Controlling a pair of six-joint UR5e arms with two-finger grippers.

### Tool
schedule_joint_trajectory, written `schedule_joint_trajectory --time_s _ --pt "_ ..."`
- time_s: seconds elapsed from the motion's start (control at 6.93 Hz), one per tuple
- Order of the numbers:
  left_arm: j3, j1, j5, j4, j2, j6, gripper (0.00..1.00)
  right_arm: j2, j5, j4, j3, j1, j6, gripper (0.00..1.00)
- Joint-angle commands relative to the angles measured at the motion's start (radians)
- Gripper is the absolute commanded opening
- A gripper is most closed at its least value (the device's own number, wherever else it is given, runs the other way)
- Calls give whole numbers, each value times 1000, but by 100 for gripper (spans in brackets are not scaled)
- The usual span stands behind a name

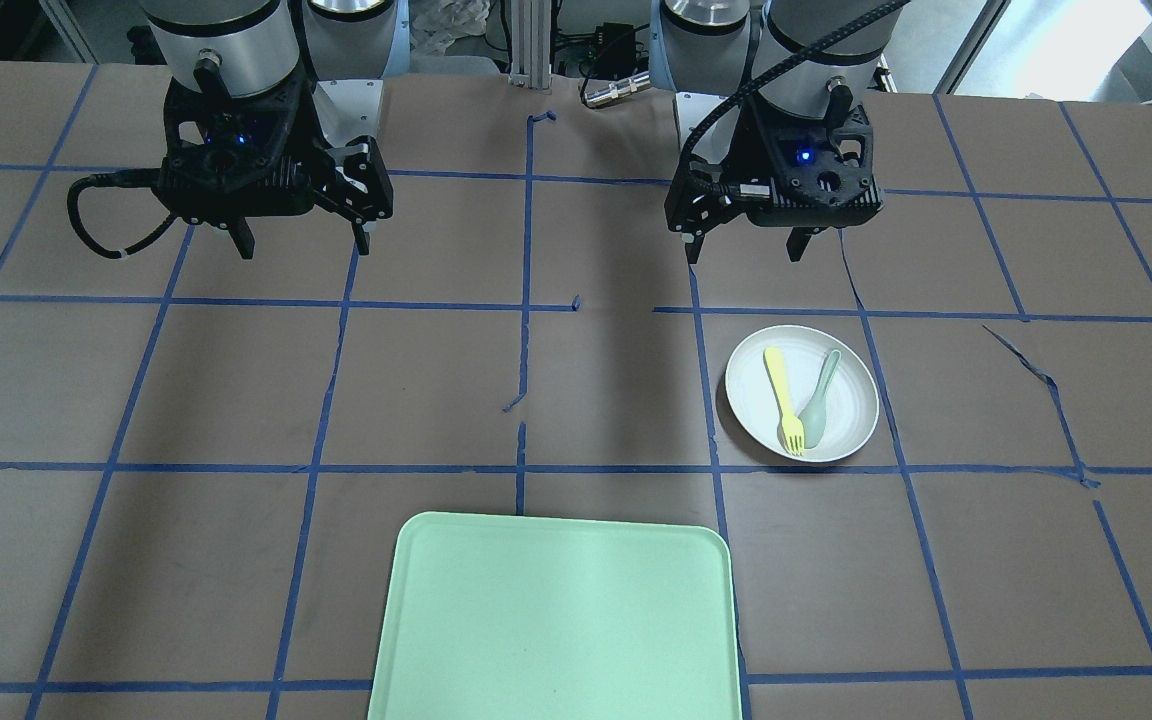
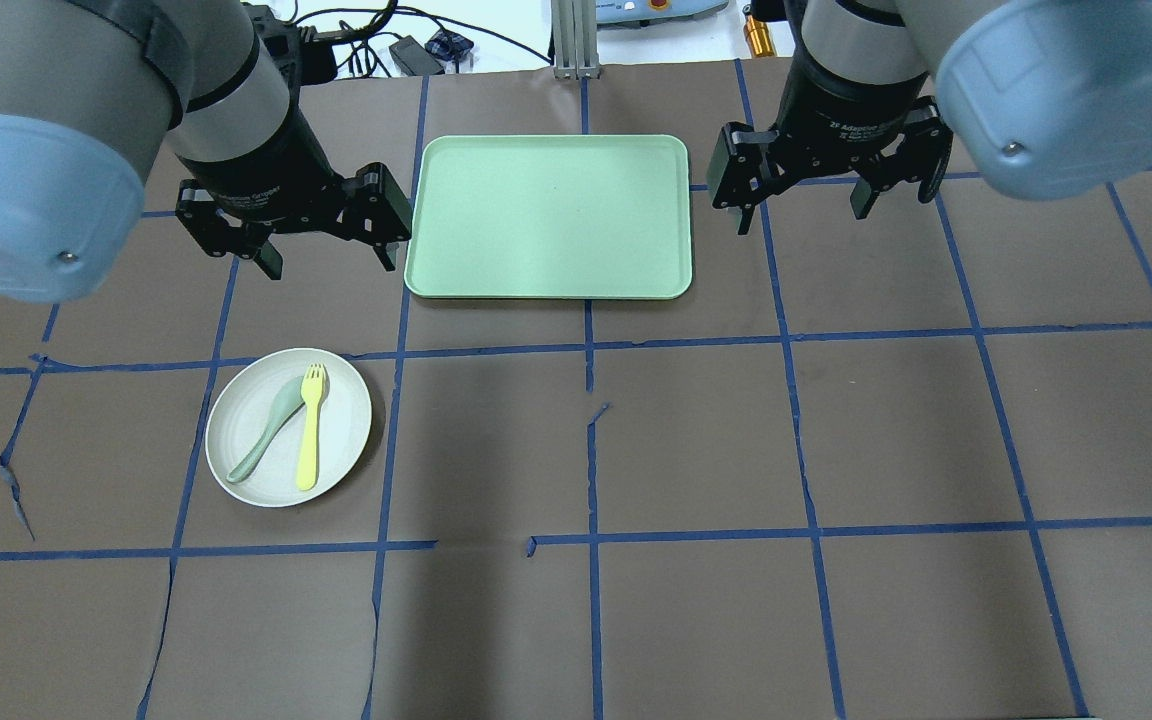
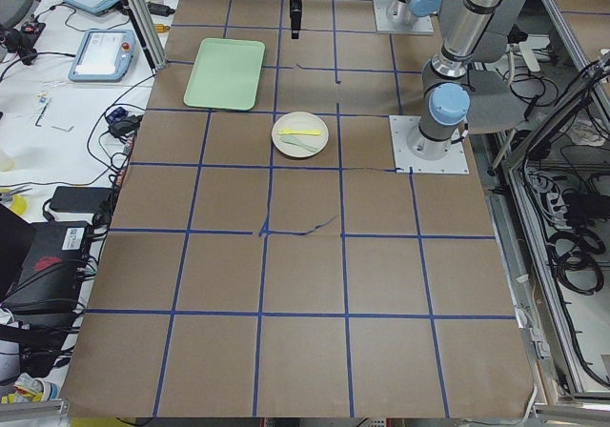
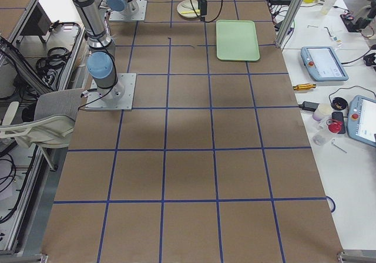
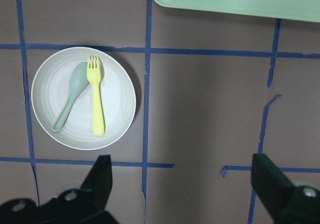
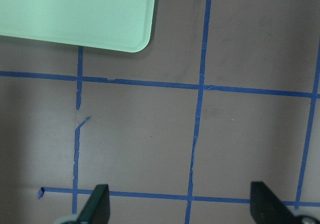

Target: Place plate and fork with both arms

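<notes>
**Both hands open and high, plate with fork under my left side**

My left gripper (image 2: 329, 262) hung above the table (image 2: 696, 440) with its two fingers spread wide and nothing between them. My right gripper (image 2: 802, 215) was the same: wide open, empty, up off the surface, fingers pointing down.

The plate (image 2: 344, 425) sat flat on the table below my left hand. In the left wrist view it was off toward the left finger and well clear of both fingertips. It was far from my right hand and did not show in the right wrist view.

The fork (image 2: 310, 430) lay on the plate, on the side nearer my right hand. A grey-green spoon (image 2: 264, 437) lay beside it on the outer side. The fork's tines were right against the spoon's bowl and the two handles spread apart. I couldn't tell whether they actually touched.

The green tray (image 2: 548, 215) lay flat on the table, inboard of each hand. In both wrist views only its edge showed, at the top. Nothing was on it, and it stood apart from the plate.
</notes>
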Motion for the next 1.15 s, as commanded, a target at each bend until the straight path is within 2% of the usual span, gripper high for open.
schedule_joint_trajectory --time_s 0.0,0.72,0.87,1.01 --pt "4 2 1 0 2 0 100 -1 0 3 1 1 0 100" --pt "-8 2 1 8 -4 9 100 2 -2 1 3 1 0 100" --pt "-29 38 1 14 -17 37 100 3 1 3 3 1 0 100" --pt "-121 160 0 85 -20 201 98 5 -3 3 3 1 0 100"
